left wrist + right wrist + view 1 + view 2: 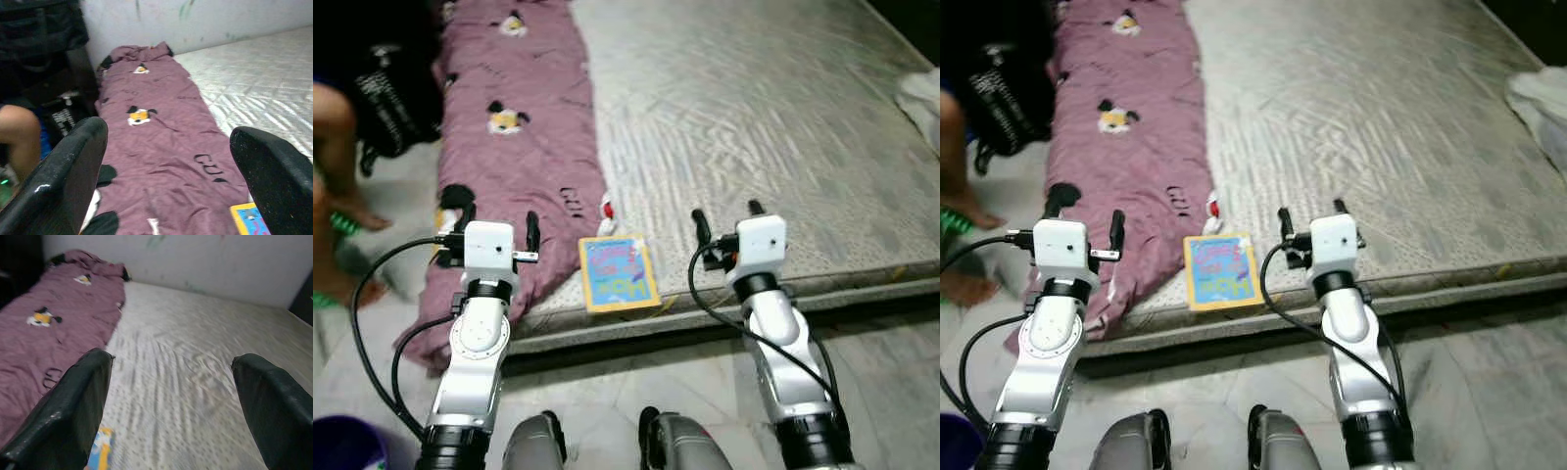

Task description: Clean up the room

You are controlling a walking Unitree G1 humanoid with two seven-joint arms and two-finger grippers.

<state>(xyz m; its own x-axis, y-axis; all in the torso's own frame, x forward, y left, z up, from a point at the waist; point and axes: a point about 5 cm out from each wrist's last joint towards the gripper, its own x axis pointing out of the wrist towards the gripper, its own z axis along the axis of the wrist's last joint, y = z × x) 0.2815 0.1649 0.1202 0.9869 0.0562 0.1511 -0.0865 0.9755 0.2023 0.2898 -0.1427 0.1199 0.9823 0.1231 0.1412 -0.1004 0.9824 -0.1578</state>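
Note:
A yellow-edged picture book [618,273] with a blue cover lies flat on the near edge of a low grey mattress [773,117], also seen from the left wrist as book [249,220] and from the right wrist as book [101,447]. A purple blanket [514,127] with cartoon prints runs along the mattress's left side and spills over its near corner. My left gripper [499,223] is held up open over the blanket's near end, left of the book. My right gripper [728,219] is open over the mattress edge, right of the book. Both hold nothing.
A person's bare legs [337,166] stand on the floor at the far left, beside dark bags [396,93]. White cloth [922,98] lies at the mattress's right edge. A purple tub's rim [342,441] shows at bottom left. Pale tiled floor [607,382] lies before the mattress.

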